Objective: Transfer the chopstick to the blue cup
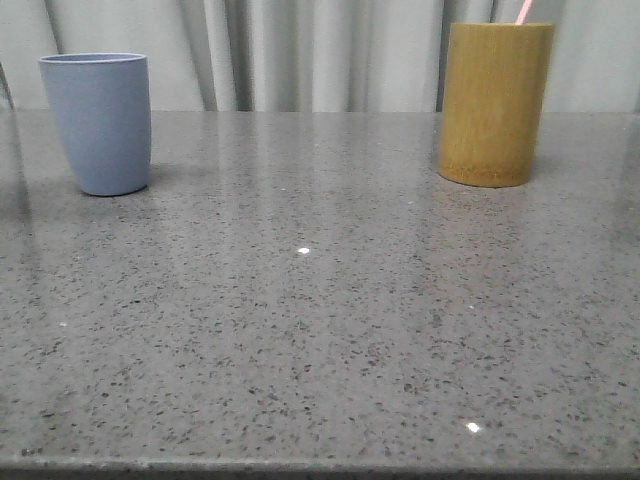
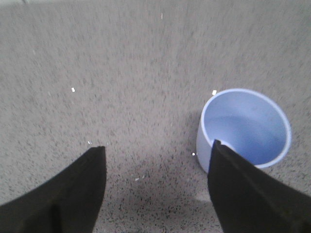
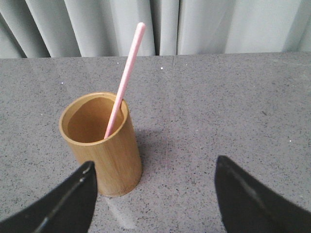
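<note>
A pale pink chopstick (image 3: 124,77) stands tilted in the yellow-brown bamboo cylinder (image 3: 103,143); its tip (image 1: 523,11) shows above the cylinder (image 1: 494,103) at the back right in the front view. The blue cup (image 1: 98,122) stands empty at the back left, and also shows in the left wrist view (image 2: 248,127). My left gripper (image 2: 158,150) is open and empty above the table, the cup beside one finger. My right gripper (image 3: 154,167) is open and empty, with the cylinder just ahead of one finger. Neither gripper shows in the front view.
The grey speckled stone table (image 1: 320,300) runs to a front edge near the camera. Pale grey curtains (image 1: 300,50) hang behind the table's far edge.
</note>
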`<act>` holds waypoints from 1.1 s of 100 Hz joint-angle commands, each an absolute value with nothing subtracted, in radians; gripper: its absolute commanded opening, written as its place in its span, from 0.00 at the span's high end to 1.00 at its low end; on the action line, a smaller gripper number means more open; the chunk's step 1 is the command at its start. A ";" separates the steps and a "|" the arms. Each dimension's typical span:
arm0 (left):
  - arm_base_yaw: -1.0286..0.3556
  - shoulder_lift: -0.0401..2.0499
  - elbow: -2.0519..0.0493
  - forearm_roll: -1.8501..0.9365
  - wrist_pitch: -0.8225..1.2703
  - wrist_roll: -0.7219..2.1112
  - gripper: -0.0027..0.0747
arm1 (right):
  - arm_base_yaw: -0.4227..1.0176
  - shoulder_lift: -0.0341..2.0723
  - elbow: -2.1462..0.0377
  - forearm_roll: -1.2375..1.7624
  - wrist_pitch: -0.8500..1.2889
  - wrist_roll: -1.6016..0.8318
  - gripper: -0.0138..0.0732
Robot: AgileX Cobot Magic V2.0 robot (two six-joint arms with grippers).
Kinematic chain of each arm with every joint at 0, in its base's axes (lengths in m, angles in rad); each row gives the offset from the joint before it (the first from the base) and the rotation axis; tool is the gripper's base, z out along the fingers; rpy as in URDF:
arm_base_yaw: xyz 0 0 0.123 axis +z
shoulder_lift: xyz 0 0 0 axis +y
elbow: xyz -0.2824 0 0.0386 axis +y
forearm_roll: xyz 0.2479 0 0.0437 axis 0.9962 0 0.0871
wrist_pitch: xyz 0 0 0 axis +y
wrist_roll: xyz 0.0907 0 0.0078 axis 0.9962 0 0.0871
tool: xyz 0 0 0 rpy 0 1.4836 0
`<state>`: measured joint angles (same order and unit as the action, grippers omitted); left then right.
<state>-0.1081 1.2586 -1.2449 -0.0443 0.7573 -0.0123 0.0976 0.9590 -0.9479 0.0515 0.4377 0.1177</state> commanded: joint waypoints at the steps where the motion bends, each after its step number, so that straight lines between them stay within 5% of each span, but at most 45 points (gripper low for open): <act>1: -0.117 1.323 -1.360 -0.054 0.798 -0.020 0.39 | 0.098 0.952 -0.987 0.053 0.363 0.112 0.25; 46: -0.117 1.639 -1.706 -0.147 1.036 0.061 0.39 | 0.098 0.952 -0.987 0.053 0.363 0.112 0.25; 87: -0.155 1.751 -1.785 -0.156 1.145 0.090 0.39 | 0.098 0.952 -0.987 0.053 0.363 0.112 0.25; 110: -0.159 1.788 -1.797 -0.165 1.184 0.090 0.50 | 0.098 0.952 -0.987 0.053 0.363 0.112 0.25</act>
